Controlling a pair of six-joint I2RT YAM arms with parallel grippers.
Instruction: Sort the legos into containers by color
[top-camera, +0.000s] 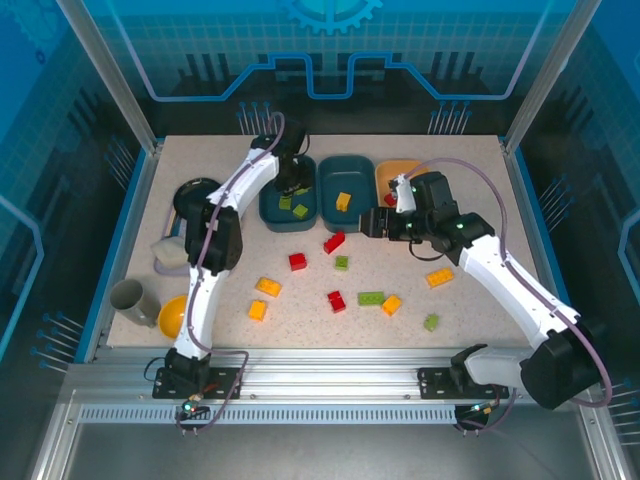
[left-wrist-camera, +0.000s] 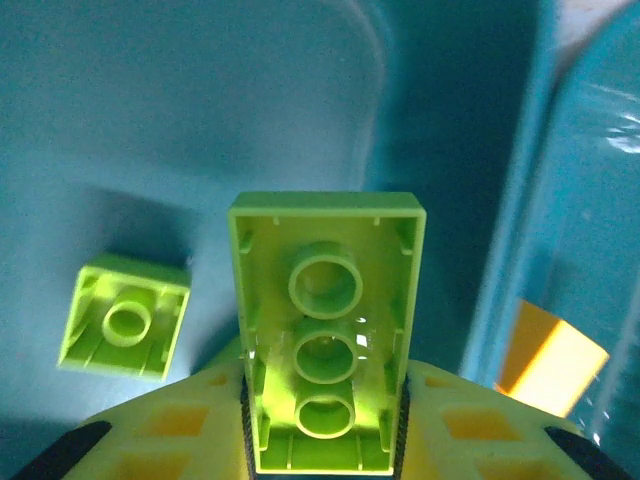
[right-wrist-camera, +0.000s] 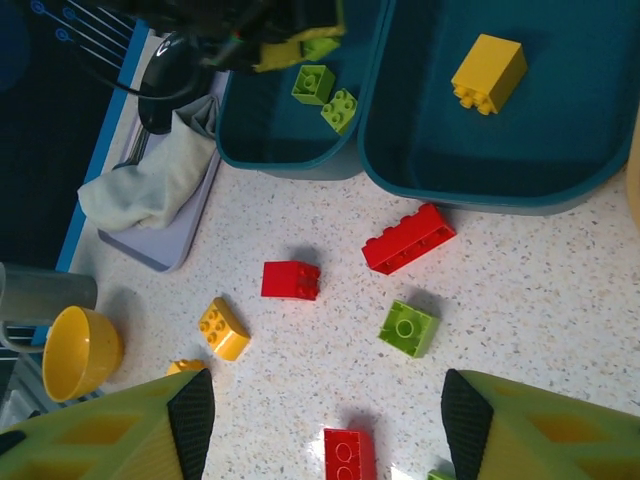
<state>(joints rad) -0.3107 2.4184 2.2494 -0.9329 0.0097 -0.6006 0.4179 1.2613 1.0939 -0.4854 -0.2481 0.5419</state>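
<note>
Left gripper (left-wrist-camera: 322, 432) pinches green brick (left-wrist-camera: 325, 290) across its long sides, over teal tray (left-wrist-camera: 200, 100). Brick likely light, rigid, slick, so flat side walls grip best.

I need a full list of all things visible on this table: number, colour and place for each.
teal trays: two, dark teal, far side, adjacent
orange tray: one, light orange, right of them
green bricks in tray: two, green, left teal tray
yellow brick: one, yellow, middle teal tray
held green brick: one, green, over left teal tray
loose red bricks: three, red, table middle
loose green bricks: three, green, table middle and right
loose orange bricks: four, yellow-orange, scattered on table
black dish: one, black, far left
lavender tray: one, lavender, left, white cloth on it
grey cup: one, grey, near left
yellow bowl: one, yellow, beside cup
left fingers: shut on held green brick
right fingers: open, above loose bricks
</note>
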